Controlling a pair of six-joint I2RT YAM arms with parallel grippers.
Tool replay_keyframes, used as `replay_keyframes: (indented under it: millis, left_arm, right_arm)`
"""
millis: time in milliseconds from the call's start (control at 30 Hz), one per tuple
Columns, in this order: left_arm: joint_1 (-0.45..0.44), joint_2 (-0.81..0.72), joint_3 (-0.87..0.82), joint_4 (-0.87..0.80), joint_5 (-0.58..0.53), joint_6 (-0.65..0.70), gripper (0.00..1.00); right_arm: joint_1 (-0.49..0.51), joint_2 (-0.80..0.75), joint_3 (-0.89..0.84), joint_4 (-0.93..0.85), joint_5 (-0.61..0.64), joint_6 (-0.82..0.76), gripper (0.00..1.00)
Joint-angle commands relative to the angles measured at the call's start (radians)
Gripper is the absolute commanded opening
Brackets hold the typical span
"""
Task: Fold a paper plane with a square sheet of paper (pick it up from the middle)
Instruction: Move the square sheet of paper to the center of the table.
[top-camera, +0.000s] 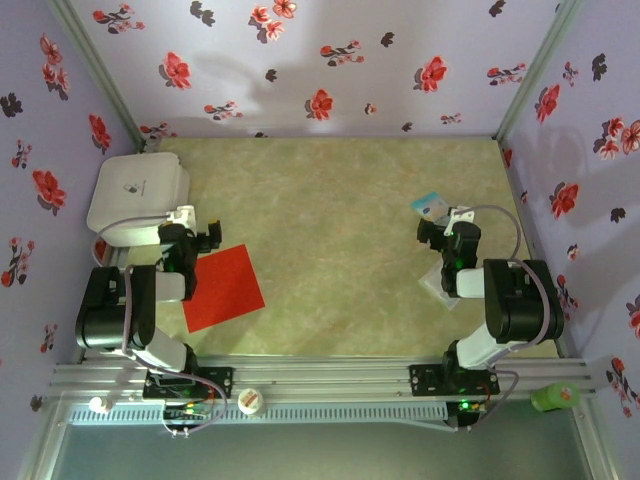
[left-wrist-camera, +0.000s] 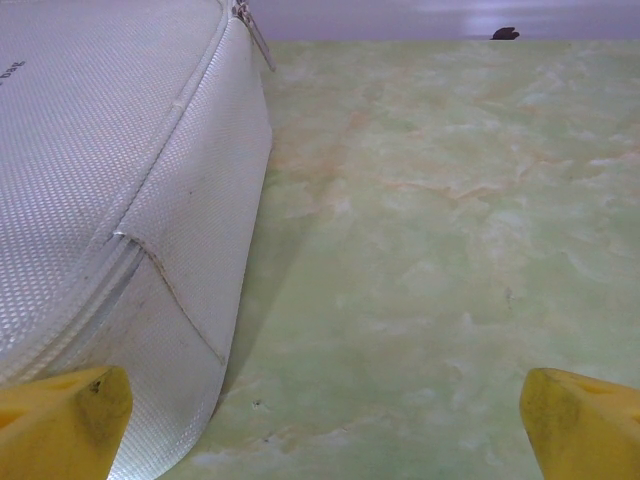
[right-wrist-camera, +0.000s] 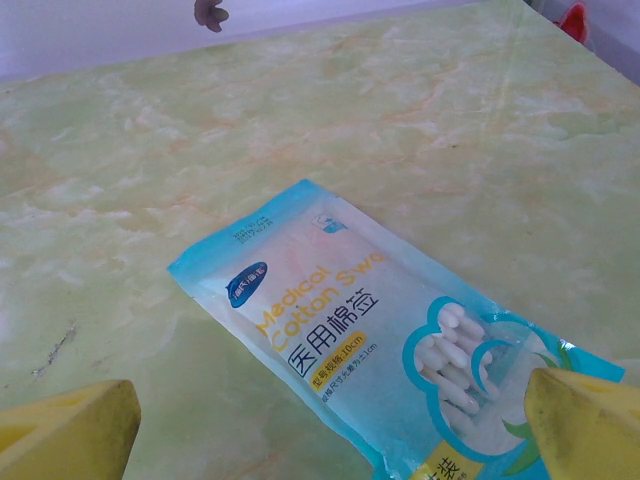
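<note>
the paper lies flat and unfolded on the counter, on the near left side, turned so its corners point diagonally. its left corner is hidden under your left arm. no fold or crease shows on it from above.

your left gripper sits just past the paper's far edge and faces the back wall, with nothing in it. in the left wrist view the left gripper is spread wide: its yellow fingertips sit at the two bottom corners with bare counter between them. a white textured case lies just ahead and to the left of it. from above, the case fills the far left corner, close to the paper but not touching it.

your right gripper is well apart from the paper, across the counter on the right. it too is wide open and holds nothing; in the right wrist view the right gripper shows a yellow fingertip at each bottom corner. a light-blue packet of cotton swabs lies flat on the counter just ahead of it, its near end reaching between the fingertips. from above, the packet sits just beyond that gripper.

a green object rests at the right end of the rail, and a small white round one lies on the rail near your left arm's base.
</note>
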Motion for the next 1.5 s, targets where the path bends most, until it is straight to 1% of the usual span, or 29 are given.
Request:
replay_keyframes:
  millis: [0, 233, 300, 367, 467, 533, 600, 700, 733, 767, 800, 833, 867, 900, 933, 967, 1000, 1033, 1067, 1100, 1200, 1233, 1300, 1400, 1467]
  left_arm:
    - [0.001, 0.004, 0.010, 0.016, 0.007, 0.020, 1.00]
    - [-0.008, -0.025, -0.038, 0.083, 0.008, 0.026, 1.00]
    - [-0.008, -0.065, -0.038, 0.053, 0.006, 0.026, 1.00]
    - [-0.007, -0.135, -0.008, -0.066, 0.005, 0.018, 1.00]
    - [-0.007, -0.226, 0.052, -0.266, -0.026, -0.015, 1.00]
    - [-0.007, -0.273, 0.084, -0.363, -0.083, -0.089, 1.00]
    - [-0.006, -0.315, 0.129, -0.490, -0.119, -0.147, 1.00]
    - [-0.004, -0.362, 0.210, -0.701, -0.140, -0.230, 1.00]
    - [-0.004, -0.376, 0.232, -0.757, -0.150, -0.259, 1.00]
    - [-0.003, -0.391, 0.249, -0.809, -0.162, -0.315, 1.00]
    - [0.000, -0.409, 0.263, -0.858, -0.172, -0.378, 1.00]
    - [0.003, -0.429, 0.278, -0.920, -0.182, -0.470, 1.00]
    - [0.006, -0.448, 0.287, -0.971, -0.165, -0.513, 1.00]
    - [0.008, -0.467, 0.292, -1.011, -0.105, -0.491, 1.00]
    - [0.010, -0.489, 0.293, -1.034, -0.015, -0.455, 1.00]
    - [0.010, -0.512, 0.277, -1.029, 0.060, -0.462, 1.00]
    - [0.011, -0.534, 0.259, -1.017, 0.136, -0.466, 1.00]
    - [0.012, -0.541, 0.249, -1.013, 0.198, -0.480, 1.00]
    - [0.010, -0.538, 0.255, -1.046, 0.253, -0.493, 0.99]
    - [0.007, -0.527, 0.282, -1.116, 0.275, -0.504, 0.98]
    - [-0.029, -0.494, 0.325, -1.304, 0.276, -0.549, 0.98]
    - [-0.045, -0.486, 0.327, -1.340, 0.273, -0.559, 0.98]
    - [-0.085, -0.465, 0.332, -1.430, 0.223, -0.593, 0.98]
    - [-0.146, -0.445, 0.326, -1.480, 0.180, -0.615, 0.98]
    - [-0.187, -0.432, 0.325, -1.482, 0.154, -0.630, 0.98]
  right_arm:
    - [-0.002, -0.003, 0.019, 0.013, -0.004, -0.004, 0.99]
    - [0.019, -0.022, 0.011, 0.014, 0.010, -0.030, 0.99]
    - [0.021, -0.045, 0.028, -0.036, -0.003, -0.035, 0.99]
    - [0.021, -0.088, 0.069, -0.141, -0.033, -0.044, 0.99]
    - [0.018, -0.145, 0.192, -0.430, -0.055, 0.004, 0.99]
    - [0.019, -0.176, 0.217, -0.485, -0.065, 0.019, 0.99]
    - [0.019, -0.211, 0.252, -0.546, -0.024, 0.081, 0.99]
    - [0.019, -0.240, 0.362, -0.761, -0.011, 0.212, 0.99]
    - [0.018, -0.245, 0.406, -0.847, -0.004, 0.289, 0.99]
    - [0.017, -0.248, 0.441, -0.917, -0.022, 0.352, 0.99]
    - [0.013, -0.249, 0.458, -0.953, -0.068, 0.362, 0.99]
    - [0.005, -0.253, 0.459, -0.962, -0.150, 0.375, 0.99]
    - [-0.007, -0.257, 0.436, -0.930, -0.247, 0.400, 0.99]
    - [-0.017, -0.258, 0.413, -0.881, -0.346, 0.425, 0.99]
    - [-0.023, -0.257, 0.392, -0.835, -0.431, 0.459, 0.99]
    - [-0.023, -0.255, 0.389, -0.815, -0.503, 0.486, 0.99]
    - [-0.019, -0.249, 0.389, -0.813, -0.548, 0.519, 0.94]
    - [-0.009, -0.248, 0.390, -0.824, -0.569, 0.546, 0.91]
    - [0.003, -0.249, 0.390, -0.834, -0.599, 0.551, 0.89]
    - [0.016, -0.251, 0.389, -0.847, -0.606, 0.546, 0.89]
    - [0.068, -0.279, 0.387, -0.916, -0.582, 0.503, 0.92]
    - [0.082, -0.291, 0.382, -0.935, -0.564, 0.494, 0.93]
    - [0.108, -0.310, 0.365, -0.952, -0.547, 0.496, 0.95]
    - [0.146, -0.321, 0.340, -0.939, -0.562, 0.506, 0.96]
    - [0.174, -0.322, 0.328, -0.927, -0.569, 0.515, 0.95]
